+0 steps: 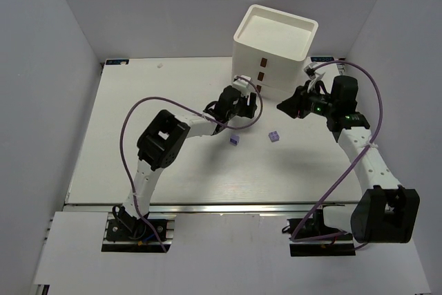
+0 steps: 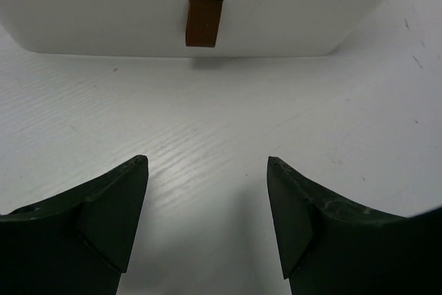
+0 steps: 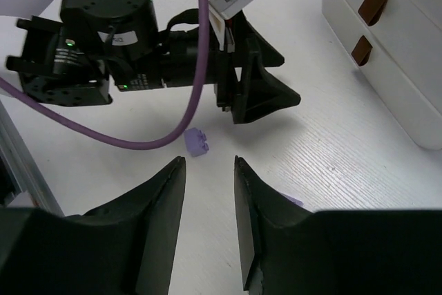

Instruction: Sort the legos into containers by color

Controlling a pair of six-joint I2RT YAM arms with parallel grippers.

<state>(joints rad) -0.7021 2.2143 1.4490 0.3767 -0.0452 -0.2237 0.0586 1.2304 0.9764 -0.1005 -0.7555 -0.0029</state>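
Observation:
Two pale purple legos [image 1: 235, 140] [image 1: 274, 136] lie on the white table in front of the white drawer unit [image 1: 276, 43]. My left gripper [image 1: 248, 101] is low, facing the bottom drawer; in the left wrist view it [image 2: 207, 164] is open and empty, with the drawer's brown handle [image 2: 204, 22] straight ahead. My right gripper [image 1: 285, 107] hovers high up near the legos. In the right wrist view it [image 3: 209, 164] is partly open with nothing between its fingers. One purple lego [image 3: 196, 141] lies just beyond the tips, and another [image 3: 293, 202] peeks out behind the right finger.
The drawers [image 3: 407, 67] appear closed, with two brown handles [image 3: 373, 3] [image 3: 360, 50] in the right wrist view. The left arm's wrist [image 3: 110, 39] and its purple cable [image 3: 138, 144] lie close ahead of my right gripper. White walls enclose the table.

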